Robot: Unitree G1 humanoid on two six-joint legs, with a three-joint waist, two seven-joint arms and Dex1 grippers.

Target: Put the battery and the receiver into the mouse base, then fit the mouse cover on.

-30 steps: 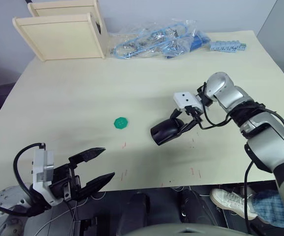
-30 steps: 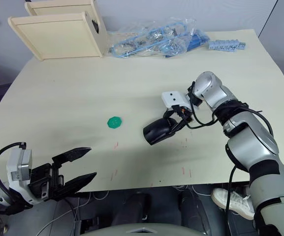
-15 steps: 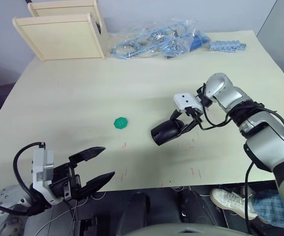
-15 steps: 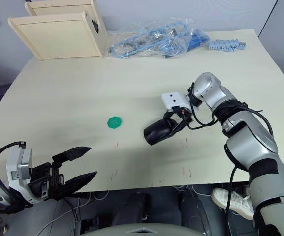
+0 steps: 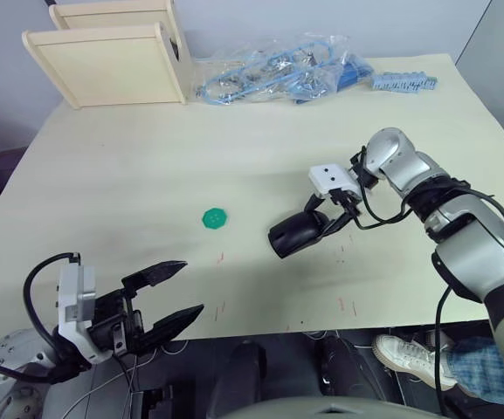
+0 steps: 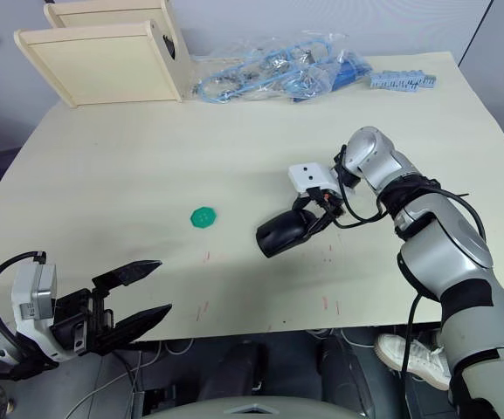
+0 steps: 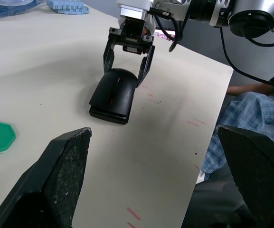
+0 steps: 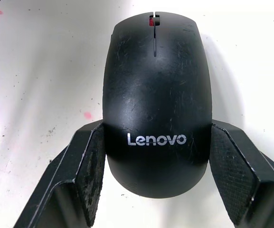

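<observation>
Right pincer (image 8: 155,190) gripping the assembled mouse above the table (image 5: 129,175). The mouse cover (image 8: 155,95), glossy black with a pale brand mark and a red scroll wheel at its far end, sits on the mouse base (image 7: 107,114), whose lower edge shows beneath the shell in the left wrist view. The two black fingers (image 8: 87,175) of the right pincer flank the rear of the cover, one on each side; both fingers press against the shell, so the jaws are partly open around the mouse with a firm grip. The mouse extends forward from between the fingers, its nose pointing away from the wrist.

Left pincer (image 5: 171,297), at the near table edge, well apart from the mouse and the right pincer. Its fingers are spread wide and hold nothing. A green disc (image 5: 214,218) lies flat on the table between the two pincers, nearer the mouse. Wooden trays (image 5: 112,61) and bagged blue parts (image 5: 278,74) lie far beyond both pincers.
</observation>
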